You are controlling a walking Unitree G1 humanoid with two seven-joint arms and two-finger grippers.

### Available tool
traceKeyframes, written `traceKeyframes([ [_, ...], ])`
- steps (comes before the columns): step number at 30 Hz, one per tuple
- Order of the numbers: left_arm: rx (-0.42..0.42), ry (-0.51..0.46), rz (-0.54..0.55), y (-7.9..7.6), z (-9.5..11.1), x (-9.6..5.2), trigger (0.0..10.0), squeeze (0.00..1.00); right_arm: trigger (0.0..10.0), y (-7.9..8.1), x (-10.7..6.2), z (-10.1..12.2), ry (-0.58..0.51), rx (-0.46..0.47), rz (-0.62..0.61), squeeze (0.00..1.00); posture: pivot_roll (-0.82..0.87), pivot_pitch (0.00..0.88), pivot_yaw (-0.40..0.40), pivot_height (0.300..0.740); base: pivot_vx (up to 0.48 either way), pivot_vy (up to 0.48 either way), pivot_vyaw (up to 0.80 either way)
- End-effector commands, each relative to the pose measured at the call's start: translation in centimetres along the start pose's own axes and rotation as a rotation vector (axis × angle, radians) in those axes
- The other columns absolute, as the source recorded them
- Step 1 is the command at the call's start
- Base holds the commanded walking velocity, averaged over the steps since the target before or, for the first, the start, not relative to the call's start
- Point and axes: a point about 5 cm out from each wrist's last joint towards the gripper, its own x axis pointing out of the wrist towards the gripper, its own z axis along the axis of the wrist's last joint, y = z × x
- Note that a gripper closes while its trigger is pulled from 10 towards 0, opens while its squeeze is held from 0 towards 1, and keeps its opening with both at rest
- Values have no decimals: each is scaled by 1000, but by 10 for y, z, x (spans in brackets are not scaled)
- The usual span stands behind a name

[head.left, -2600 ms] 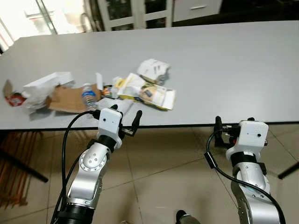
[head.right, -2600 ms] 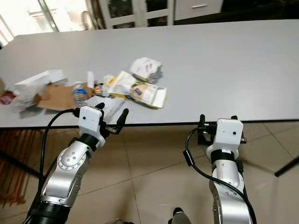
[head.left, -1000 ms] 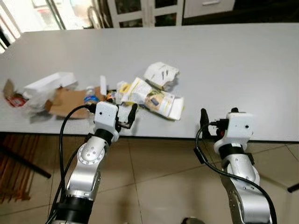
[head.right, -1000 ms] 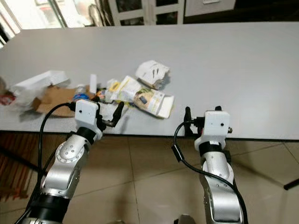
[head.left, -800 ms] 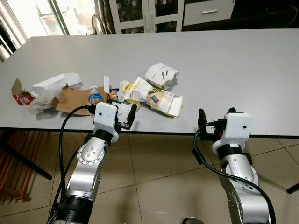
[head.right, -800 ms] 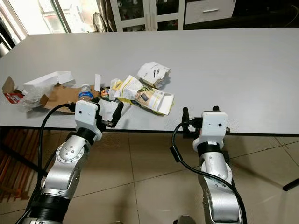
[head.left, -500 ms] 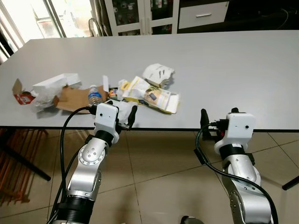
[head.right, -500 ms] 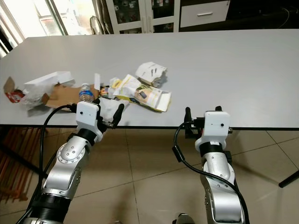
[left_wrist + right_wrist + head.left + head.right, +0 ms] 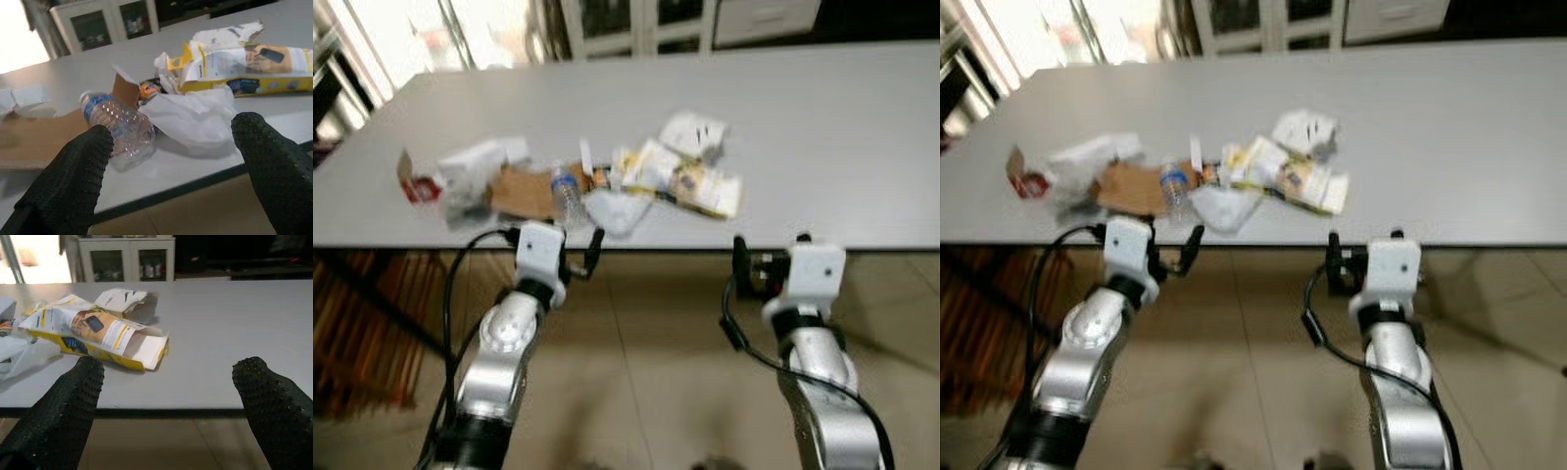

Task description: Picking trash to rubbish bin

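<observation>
The robot stands at the near edge of the table [image 9: 822,147], both arms raised in front of it with the fingers pointing at the trash, a posture that looks like lining up for a first pick; nothing is held yet. The head views are blurred, so the robot is probably in motion.

The left gripper [image 9: 171,161] is spread wide and empty, sitting just above and short of the table edge. Straight ahead of it, between its two fingers in the wrist view, lie a clear bottle [image 9: 117,125] on its side and a crumpled white bag [image 9: 195,115] touching it, both near the edge. That makes them the easiest reach, and the wide spread suits either. Just beyond them is a torn yellow box [image 9: 244,61], with a flat piece of cardboard [image 9: 524,191] past the bottle on the far side from the bag.

The right gripper [image 9: 166,396] is likewise spread apart and empty, just short of the edge. The yellow box [image 9: 93,333] lies ahead of it and toward its left finger, open end facing the gripper, with a crumpled white wrapper [image 9: 124,301] just behind it. Directly ahead of its right finger the table is bare.

Farther off beyond the left gripper sit a white box [image 9: 480,157] and a small red carton [image 9: 416,181]. No bin can be made out.
</observation>
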Motion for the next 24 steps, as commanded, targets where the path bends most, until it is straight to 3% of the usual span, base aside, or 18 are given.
traceKeyframes([
  [1, 3, 12, -2, 4, -3, -5, 10000, 0, 10000, 5, 0, 3, -13, 8, 13, 0, -89, 94, 107, 740, 0, 0, 0],
  [7, -7, -6, -38, 1, 0, -5, 10000, 0, 10000, 4, 0, 4, -17, -3, 2, 0, -91, 96, 107, 740, 49, 0, 0],
  [15, -2, -13, -53, -2, 1, -4, 10000, 0, 10000, 3, 0, 4, -24, -8, -2, 0, -91, 96, 107, 740, 415, 0, 0],
  [18, -1, -30, -54, -2, 6, -2, 10000, 0, 10000, 0, 0, 14, -73, -63, -30, 0, -94, 96, 108, 740, 442, 0, 0],
  [24, 1, -60, -61, -3, 15, 1, 10000, 0, 10000, -7, -1, 21, -97, -77, -68, 0, -93, 97, 108, 740, 441, 0, 0],
])
